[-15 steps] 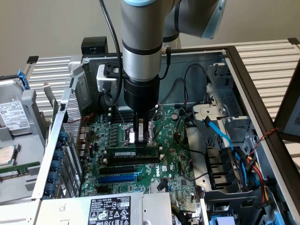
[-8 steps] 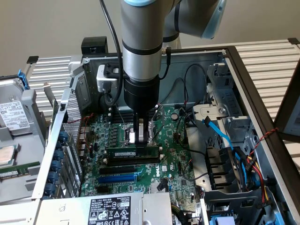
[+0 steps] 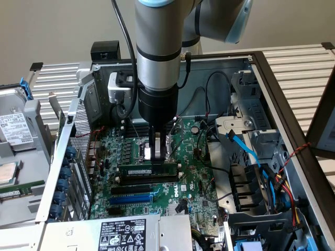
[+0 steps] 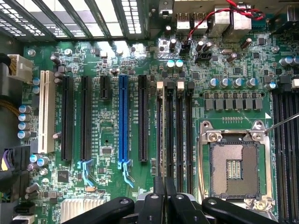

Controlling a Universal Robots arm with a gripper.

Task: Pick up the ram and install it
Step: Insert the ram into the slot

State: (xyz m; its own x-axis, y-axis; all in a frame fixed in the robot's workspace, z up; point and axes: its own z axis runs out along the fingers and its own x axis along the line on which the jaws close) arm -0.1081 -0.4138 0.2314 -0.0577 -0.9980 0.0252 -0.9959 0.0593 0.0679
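Gripping the ram (image 3: pixel 142 171) by its top edge with the gripper (image 3: pixel 155 157), fingers (image 4: pixel 160 192) nearly together, thin gap only. Standing on edge, parallel to the blue expansion slot (image 3: pixel 131 198), just past the black slot (image 3: pixel 131 187) beside it. Long, narrow, dark green, small white label mid-length. Fully seated or not: can't tell.

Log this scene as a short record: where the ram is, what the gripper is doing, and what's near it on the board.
ram: long dark-green ram stick with black chips and a white label, standing on edge on the green motherboard
gripper: gripper straight above the stick's middle, closed on its top edge
seating: cannot tell whether it is fully pressed in
neighbour: blue expansion slot, parallel to the stick, apart from it
nearby: black memory slots beside the silver-framed processor socket
enclosure: open grey metal computer case
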